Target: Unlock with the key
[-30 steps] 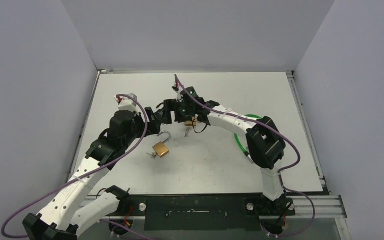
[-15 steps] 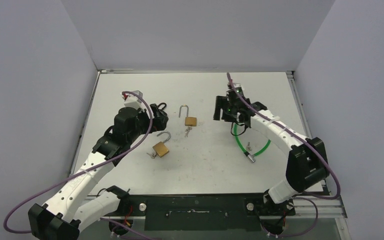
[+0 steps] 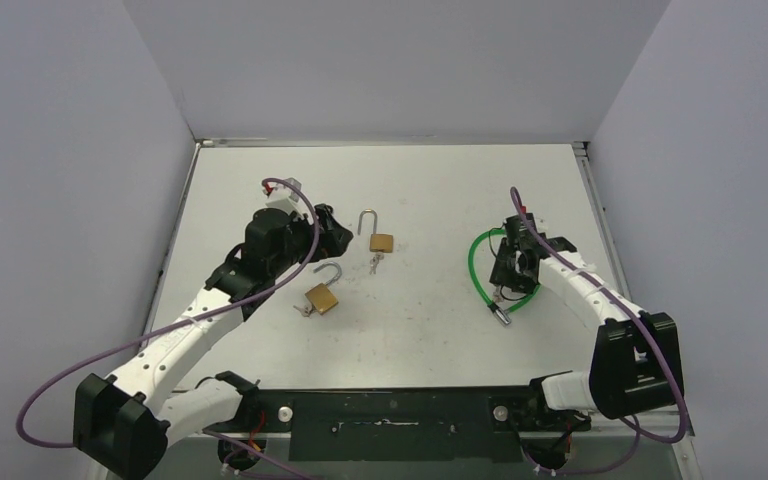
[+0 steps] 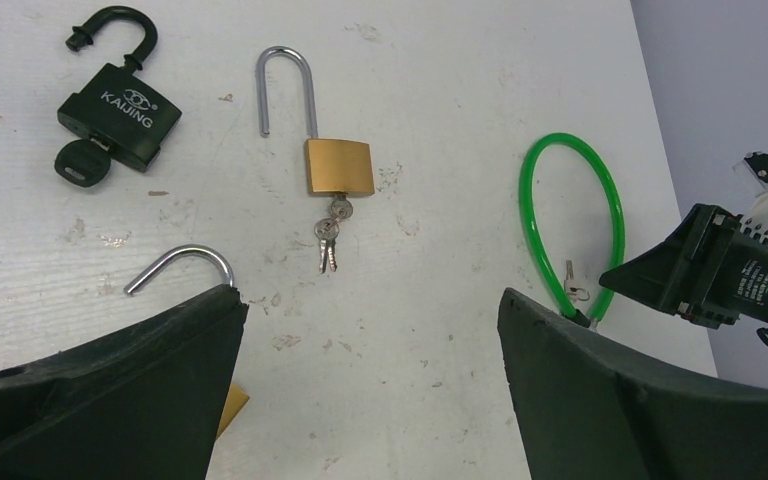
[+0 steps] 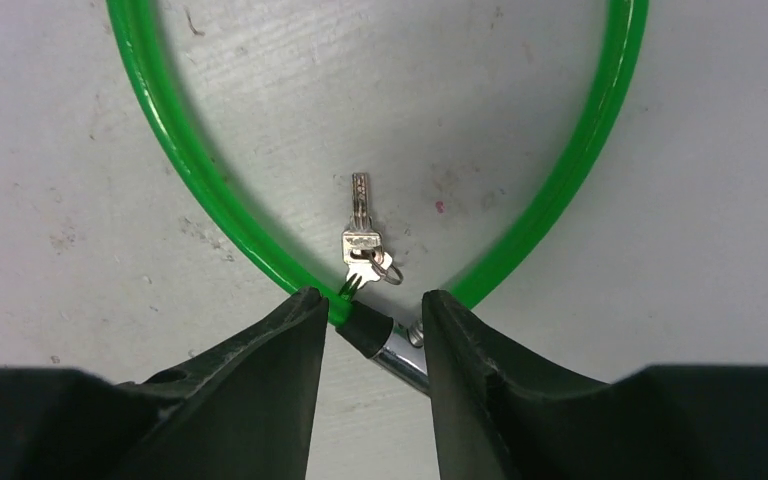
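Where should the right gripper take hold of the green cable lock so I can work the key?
Probably the black collar and metal barrel where the loop of the cable lock closes: the only stiff, straight part. Come from straight above; the right gripper straddles it, jaws part open. Mind the keys just inside the loop.

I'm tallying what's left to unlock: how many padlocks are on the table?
3. A black padlock lies farthest left, a long-shackled brass padlock in the middle, and a second brass padlock nearer the front edge. Others could be hidden under the arms.
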You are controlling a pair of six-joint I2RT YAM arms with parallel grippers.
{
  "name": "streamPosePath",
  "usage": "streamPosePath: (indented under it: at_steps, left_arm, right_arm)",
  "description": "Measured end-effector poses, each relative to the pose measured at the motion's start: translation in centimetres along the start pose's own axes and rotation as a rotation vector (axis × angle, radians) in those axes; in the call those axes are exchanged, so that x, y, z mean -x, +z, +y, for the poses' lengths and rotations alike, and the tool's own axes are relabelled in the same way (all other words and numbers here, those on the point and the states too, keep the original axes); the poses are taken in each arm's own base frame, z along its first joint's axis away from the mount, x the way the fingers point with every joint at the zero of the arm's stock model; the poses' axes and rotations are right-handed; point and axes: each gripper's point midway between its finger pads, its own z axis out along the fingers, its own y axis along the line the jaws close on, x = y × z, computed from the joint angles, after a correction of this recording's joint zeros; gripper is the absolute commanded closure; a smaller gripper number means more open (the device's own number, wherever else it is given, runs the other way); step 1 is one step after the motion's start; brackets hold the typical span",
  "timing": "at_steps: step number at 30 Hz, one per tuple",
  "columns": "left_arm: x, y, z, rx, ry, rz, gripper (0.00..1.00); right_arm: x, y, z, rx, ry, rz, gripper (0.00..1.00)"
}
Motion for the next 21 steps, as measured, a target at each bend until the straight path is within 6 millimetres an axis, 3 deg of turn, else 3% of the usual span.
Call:
streamPosePath:
  at_steps: [8,21]
  left_arm:
    - [-0.8,1.0,-0.5,-0.032,-0.011,0.035,0.06]
    - [-1.0,1.6,-0.8,-0.049,-0.010,0.045,0.06]
  right_arm:
    - [-2.6,1.3,-0.4,0.029,0.018,0.082,0.65]
    - [-2.4,3.5,0.3,0.046,0.014,0.101,0.67]
